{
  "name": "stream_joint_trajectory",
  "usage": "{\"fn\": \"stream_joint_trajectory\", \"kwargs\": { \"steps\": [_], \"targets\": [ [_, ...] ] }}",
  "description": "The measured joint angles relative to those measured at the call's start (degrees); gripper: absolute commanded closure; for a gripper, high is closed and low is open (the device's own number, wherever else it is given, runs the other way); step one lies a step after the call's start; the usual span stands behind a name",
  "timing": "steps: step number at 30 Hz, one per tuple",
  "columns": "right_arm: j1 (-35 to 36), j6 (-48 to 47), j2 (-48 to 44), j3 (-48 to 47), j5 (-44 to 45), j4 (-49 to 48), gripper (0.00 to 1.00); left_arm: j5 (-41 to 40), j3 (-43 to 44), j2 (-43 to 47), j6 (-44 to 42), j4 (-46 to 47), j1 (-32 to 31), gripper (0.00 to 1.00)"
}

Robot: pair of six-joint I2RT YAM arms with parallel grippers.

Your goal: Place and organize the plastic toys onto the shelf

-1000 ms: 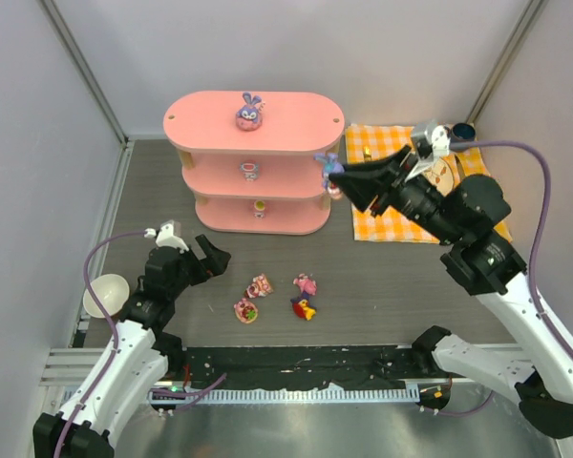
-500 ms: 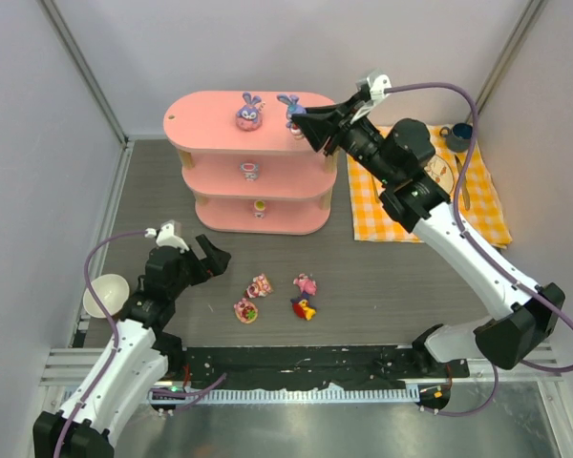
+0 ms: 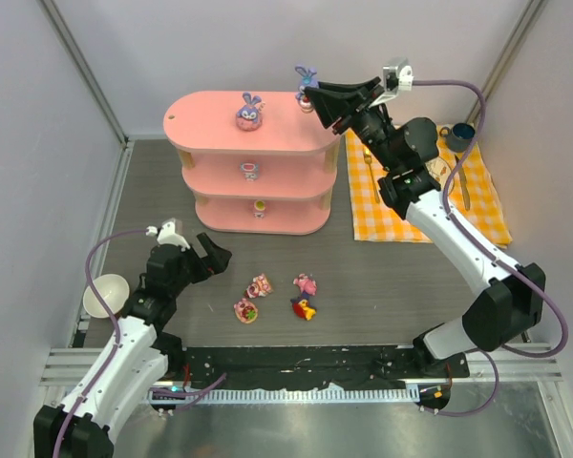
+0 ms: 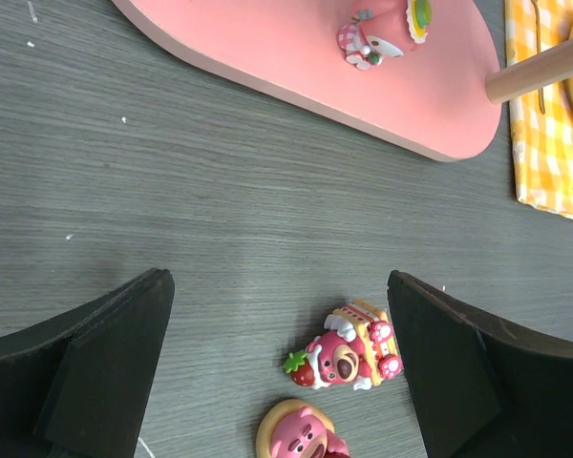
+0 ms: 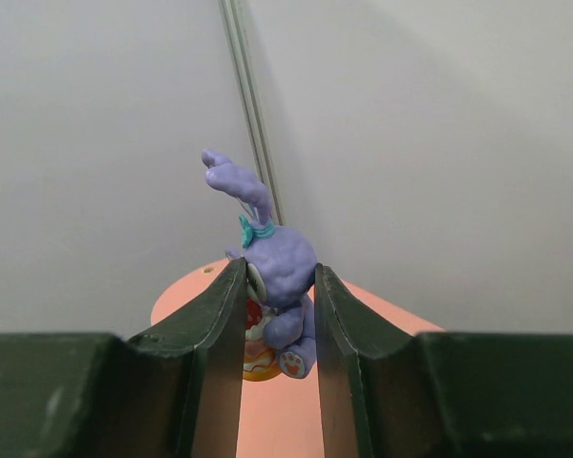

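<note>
Grey wood-grain desk (image 3: 382, 277) inside a pale-walled enclosure; the pink three-tier shelf (image 3: 201, 119) stands toward 11 o'clock in the top view, with an orange checked cloth (image 3: 401, 191) at its 3 o'clock side.

Right tool (image 3: 310, 95) is clamped on a purple bunny (image 5: 277, 262), pads across its body, ears upright and free; the toy is raised over the 3 o'clock end of the top board and not yet set down.

A second bunny (image 3: 249, 113) stands mid-board; a middle-tier toy (image 3: 250, 171) and a bottom-tier toy (image 3: 259, 206) are in place.

Four loose toys (image 3: 305, 283) lie on the desk at 6 o'clock from the shelf.

Left tool (image 4: 277, 281) hangs with its fingers wide apart and holds nothing; a pink bear (image 4: 349, 348) lies just ahead of it.

Judgement: I rate these figurines light, rigid and smooth; they may twist or slip under a loose pinch; ears look thin, so take hold across the torso. The base is small; I expect toppling if released tilted.
</note>
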State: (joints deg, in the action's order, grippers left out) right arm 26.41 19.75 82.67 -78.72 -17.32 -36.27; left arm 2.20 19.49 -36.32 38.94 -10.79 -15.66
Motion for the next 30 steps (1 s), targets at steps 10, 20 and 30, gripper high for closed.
{"fn": "stream_joint_trajectory", "kwargs": {
  "steps": [10, 20, 30],
  "targets": [
    [-0.02, 3.02, 3.58, 1.66, -1.53, -2.03, 0.99, 0.0, 0.0, 0.0, 0.0, 0.92, 0.0, 0.0],
    [-0.02, 4.63, 3.61, 4.48, -1.44, -5.44, 0.99, 0.0, 0.0, -0.02, 0.0, 1.11, 0.0, 0.0],
    [-0.02, 4.68, 4.37, 5.99, -1.42, -6.01, 0.99, 0.0, 0.0, -0.04, 0.0, 1.14, 0.0, 0.0]
  ]
}}
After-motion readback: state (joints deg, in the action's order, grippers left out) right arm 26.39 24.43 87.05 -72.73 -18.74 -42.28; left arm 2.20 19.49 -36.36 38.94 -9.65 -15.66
